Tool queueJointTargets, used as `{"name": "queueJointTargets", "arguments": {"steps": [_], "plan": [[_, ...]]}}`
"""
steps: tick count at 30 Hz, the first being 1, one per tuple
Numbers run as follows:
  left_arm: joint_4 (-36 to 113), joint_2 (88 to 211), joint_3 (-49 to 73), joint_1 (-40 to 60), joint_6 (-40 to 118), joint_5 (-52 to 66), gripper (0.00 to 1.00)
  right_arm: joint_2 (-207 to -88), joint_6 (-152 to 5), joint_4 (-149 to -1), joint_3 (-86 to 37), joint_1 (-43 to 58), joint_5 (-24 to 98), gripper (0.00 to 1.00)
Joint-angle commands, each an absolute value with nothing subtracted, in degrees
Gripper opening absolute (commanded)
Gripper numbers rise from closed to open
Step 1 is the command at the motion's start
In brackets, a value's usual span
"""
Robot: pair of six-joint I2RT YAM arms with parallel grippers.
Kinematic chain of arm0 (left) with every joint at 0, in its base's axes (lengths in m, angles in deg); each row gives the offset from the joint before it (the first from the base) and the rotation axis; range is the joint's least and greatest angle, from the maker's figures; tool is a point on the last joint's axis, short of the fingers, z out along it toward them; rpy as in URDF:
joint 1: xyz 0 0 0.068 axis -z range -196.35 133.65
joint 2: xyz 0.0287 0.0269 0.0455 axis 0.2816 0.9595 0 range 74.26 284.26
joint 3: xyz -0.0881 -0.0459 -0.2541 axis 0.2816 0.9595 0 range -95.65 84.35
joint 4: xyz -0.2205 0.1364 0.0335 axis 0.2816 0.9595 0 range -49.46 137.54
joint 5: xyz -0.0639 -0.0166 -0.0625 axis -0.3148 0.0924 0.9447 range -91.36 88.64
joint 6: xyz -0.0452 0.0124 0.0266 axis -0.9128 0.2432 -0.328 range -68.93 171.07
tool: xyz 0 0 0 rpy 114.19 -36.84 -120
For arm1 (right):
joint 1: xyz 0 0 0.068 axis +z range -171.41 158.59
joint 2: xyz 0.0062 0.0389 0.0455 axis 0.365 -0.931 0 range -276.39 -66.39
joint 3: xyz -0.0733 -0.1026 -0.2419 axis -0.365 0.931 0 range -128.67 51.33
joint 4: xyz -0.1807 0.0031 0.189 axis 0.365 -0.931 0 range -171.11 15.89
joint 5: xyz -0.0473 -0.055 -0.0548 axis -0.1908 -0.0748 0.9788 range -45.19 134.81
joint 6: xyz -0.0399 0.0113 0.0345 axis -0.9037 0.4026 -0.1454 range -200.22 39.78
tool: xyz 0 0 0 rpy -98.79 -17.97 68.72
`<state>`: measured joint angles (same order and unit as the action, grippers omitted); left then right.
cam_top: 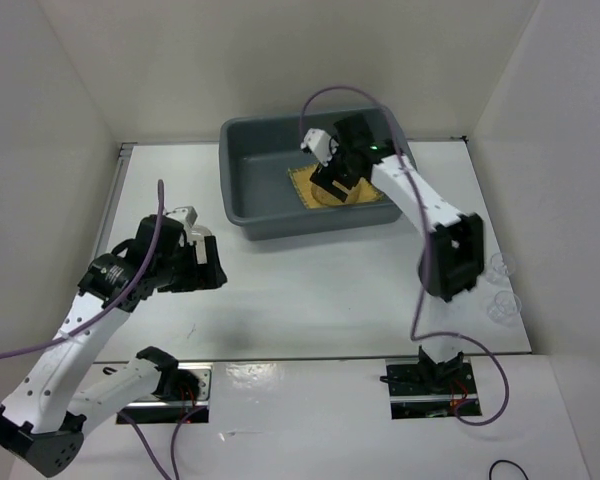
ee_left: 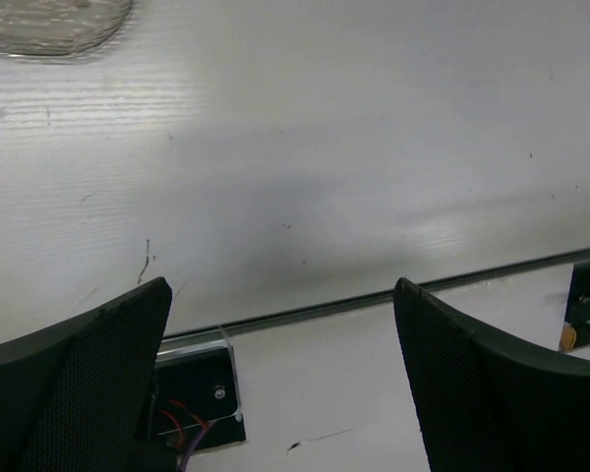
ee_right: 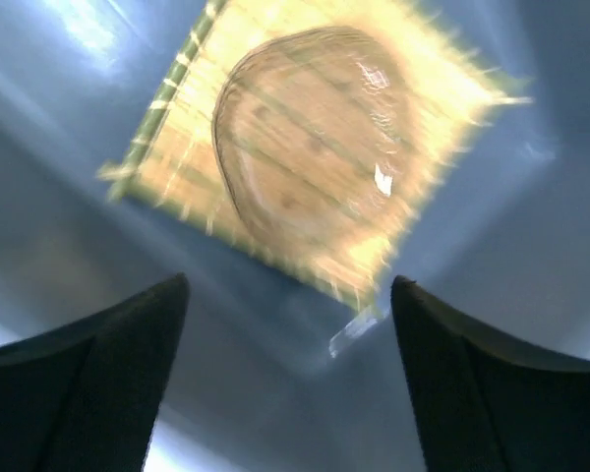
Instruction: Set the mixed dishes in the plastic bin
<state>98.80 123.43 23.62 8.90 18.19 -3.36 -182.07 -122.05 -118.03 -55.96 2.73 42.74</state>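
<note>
The dark grey plastic bin stands at the back middle of the table. The yellow-tan woven placemat lies flat on its floor, with the round brownish glassy plate on the mat. My right gripper hangs open and empty inside the bin just above them; its wrist view is blurred. Two small clear cups stand at the table's right edge. My left gripper is open and empty above the bare table at the left.
The rim of a round clear glassy dish shows at the top left of the left wrist view. White walls close in the table on three sides. The arm base plates sit at the near edge.
</note>
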Motion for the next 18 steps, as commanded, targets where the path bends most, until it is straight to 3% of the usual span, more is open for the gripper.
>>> {"name": "queueJointTargets", "arguments": {"steps": [1, 9, 14, 18], "plan": [[98.2, 124.8, 23.1, 3.1, 19.5, -3.5, 1.0, -157.5, -112.5, -110.2, -47.2, 3.6, 42.1, 0.93], [89.8, 124.0, 18.1, -6.9, 6.2, -8.1, 1.0, -126.7, -109.5, -106.6, -10.1, -1.7, 51.6, 0.97], [82.7, 127.5, 25.8, -17.5, -4.5, -5.0, 1.0, -113.3, -105.1, -110.8, 0.9, -8.7, 43.4, 0.97], [78.1, 130.9, 31.3, -25.4, -7.6, -7.4, 1.0, -111.1, -103.2, -108.3, 4.6, -9.3, 49.5, 0.97]]}}
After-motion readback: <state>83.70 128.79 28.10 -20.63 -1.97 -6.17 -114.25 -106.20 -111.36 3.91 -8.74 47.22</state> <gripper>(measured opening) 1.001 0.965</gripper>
